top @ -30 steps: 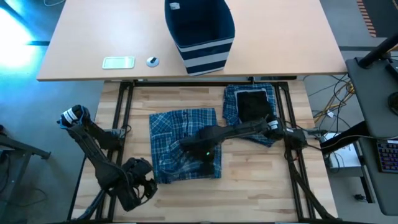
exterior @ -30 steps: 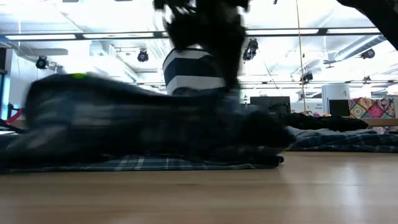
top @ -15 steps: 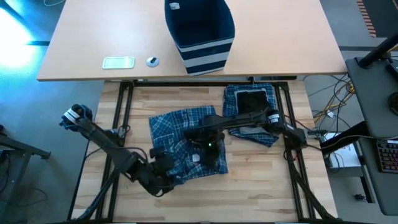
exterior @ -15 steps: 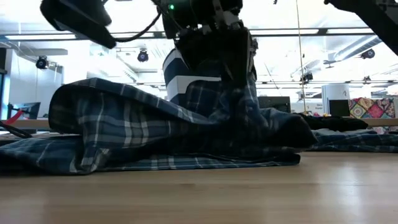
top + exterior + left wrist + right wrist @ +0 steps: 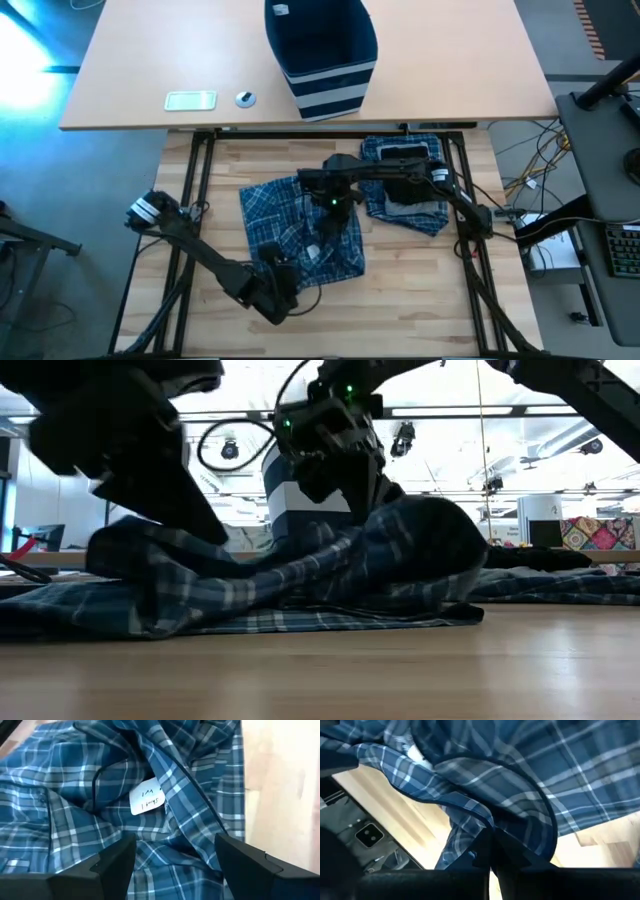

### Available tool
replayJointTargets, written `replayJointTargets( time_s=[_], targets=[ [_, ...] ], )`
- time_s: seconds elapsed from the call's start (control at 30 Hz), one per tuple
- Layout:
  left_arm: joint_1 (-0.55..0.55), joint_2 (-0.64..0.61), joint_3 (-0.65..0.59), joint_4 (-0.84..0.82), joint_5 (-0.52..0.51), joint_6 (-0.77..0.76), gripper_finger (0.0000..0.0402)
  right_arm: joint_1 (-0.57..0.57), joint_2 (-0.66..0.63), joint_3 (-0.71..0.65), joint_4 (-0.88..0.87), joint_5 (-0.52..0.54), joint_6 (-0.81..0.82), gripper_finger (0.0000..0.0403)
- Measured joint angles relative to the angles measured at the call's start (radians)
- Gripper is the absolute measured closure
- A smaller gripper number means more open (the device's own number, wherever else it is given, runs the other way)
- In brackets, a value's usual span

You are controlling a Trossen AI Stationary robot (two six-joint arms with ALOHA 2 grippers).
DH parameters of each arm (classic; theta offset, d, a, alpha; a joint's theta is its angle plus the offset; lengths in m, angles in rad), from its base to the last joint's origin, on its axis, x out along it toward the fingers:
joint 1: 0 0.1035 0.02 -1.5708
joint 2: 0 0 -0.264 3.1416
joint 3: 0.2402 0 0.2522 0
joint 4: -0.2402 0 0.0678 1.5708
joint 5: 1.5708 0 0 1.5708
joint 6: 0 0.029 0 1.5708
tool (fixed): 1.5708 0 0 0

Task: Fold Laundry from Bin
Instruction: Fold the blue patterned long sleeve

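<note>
A blue-and-white plaid garment (image 5: 290, 225) of the laundry lies rumpled in the middle of the wooden table; a white label (image 5: 147, 800) shows on it. My right gripper (image 5: 333, 205) is over its far right part, shut on a raised fold. My left gripper (image 5: 175, 867) stands open at the garment's near edge (image 5: 285, 278), slanting down, with plaid cloth below and ahead of its fingers. The navy striped bin (image 5: 320, 55) stands on the far desk. My right gripper pinches a fold of the plaid cloth (image 5: 492, 832) between its two fingers, coming from above and slanting down. That fold is lifted into a hump (image 5: 400, 525) while the rest of the garment lies on the table. My left gripper is close over the cloth; whether it touches cannot be told.
A stack of folded laundry (image 5: 405, 205) with a black piece (image 5: 405, 165) on top lies at the table's far right. A flat pale device (image 5: 190, 100) and a small round object (image 5: 245, 98) lie on the far desk. Bare wood (image 5: 420, 290) shows along the near edge.
My right gripper has gone toward the far edge, still shut, drawing the garment's raised fold with it; the garment's left part has stayed flat. My left gripper has swung from the near left corner toward the right and down to the garment's near edge, rolling as it went.
</note>
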Motion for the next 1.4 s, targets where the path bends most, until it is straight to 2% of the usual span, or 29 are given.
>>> replayJointTargets(
  time_s=[0.23,0.53,0.7,0.87,1.0,1.13,1.27,1.4],
  targets=[
    [0.011,0.052,0.039,0.015,0.062,-0.004,0.0164,-0.034,0.0,-0.117,0.023,-0.001,-0.002,0.0394],
    [0.002,0.024,0.038,-0.077,0.162,0.017,0.017,-0.048,0.0,-0.287,0.196,0.026,0.022,0.0394],
    [-0.034,-0.073,0.038,-0.172,0.185,-0.011,0.017,-0.05,0.0,-0.346,0.244,0.073,0.017,0.0394],
    [-0.043,-0.171,0.017,-0.203,0.232,-0.041,0.017,-0.014,-0.022,-0.328,0.253,0.194,-0.077,0.0386],
    [-0.042,-0.198,-0.028,-0.21,0.252,-0.054,0.0171,0.043,-0.084,-0.274,0.256,0.304,-0.148,0.035],
    [-0.042,-0.25,-0.062,-0.235,0.252,-0.109,0.0171,0.13,-0.168,-0.248,0.242,0.421,-0.227,0.0291],
    [-0.042,-0.34,-0.108,-0.253,0.25,-0.145,0.0171,0.27,-0.254,-0.253,0.26,0.602,-0.349,0.0238],
    [-0.042,-0.43,-0.158,-0.255,0.25,-0.166,0.0171,0.438,-0.301,-0.261,0.384,0.686,-0.452,0.0209]
  ],
)
